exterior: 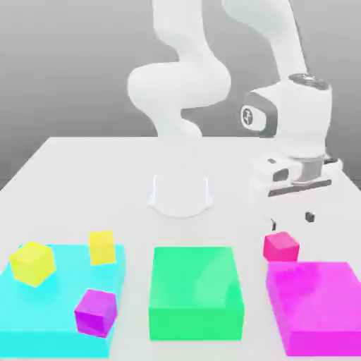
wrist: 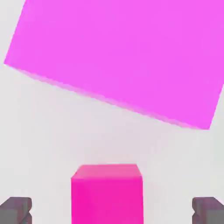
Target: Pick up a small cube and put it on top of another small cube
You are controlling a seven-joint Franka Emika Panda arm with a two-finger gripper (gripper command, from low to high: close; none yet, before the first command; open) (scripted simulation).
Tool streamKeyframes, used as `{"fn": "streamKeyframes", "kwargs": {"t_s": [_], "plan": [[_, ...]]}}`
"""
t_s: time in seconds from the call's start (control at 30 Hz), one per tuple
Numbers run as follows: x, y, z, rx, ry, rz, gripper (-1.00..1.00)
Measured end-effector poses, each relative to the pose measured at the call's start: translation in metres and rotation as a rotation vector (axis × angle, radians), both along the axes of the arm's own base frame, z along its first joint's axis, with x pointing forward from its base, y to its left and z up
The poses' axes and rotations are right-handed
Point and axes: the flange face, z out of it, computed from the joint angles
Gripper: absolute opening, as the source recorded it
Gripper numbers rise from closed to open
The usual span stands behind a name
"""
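The small hot-pink cube (exterior: 280, 246) rests on the white table just behind the large magenta block (exterior: 321, 307). My gripper (exterior: 290, 221) hangs open directly above it, fingers spread wider than the cube and apart from it. In the hand view the cube (wrist: 107, 192) lies between the two dark fingertips (wrist: 15, 210) of my gripper (wrist: 111, 212), with the magenta block (wrist: 122, 57) beyond it. Other small cubes sit at the exterior view's left: a purple cube (exterior: 95, 311) and two yellow cubes (exterior: 32, 263), (exterior: 101, 247).
A flat cyan block (exterior: 63, 331) at the exterior view's left carries the purple and yellow cubes. A green block (exterior: 195, 291) sits in the middle front. The arm's white base (exterior: 180, 194) stands behind the green block.
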Motion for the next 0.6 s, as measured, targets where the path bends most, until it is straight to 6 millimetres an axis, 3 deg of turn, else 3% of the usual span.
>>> {"fn": "streamKeyframes", "kwargs": {"t_s": [0.17,0.2,0.43,0.6], "plan": [[-0.004,0.001,-0.041,0.001,0.006,0.006,0.0],[-0.005,0.001,-0.049,0.001,0.008,0.007,-1.0],[-0.005,0.001,-0.05,0.001,0.005,0.008,-1.0],[-0.004,0.002,-0.016,-0.002,0.003,0.009,-1.0]]}}
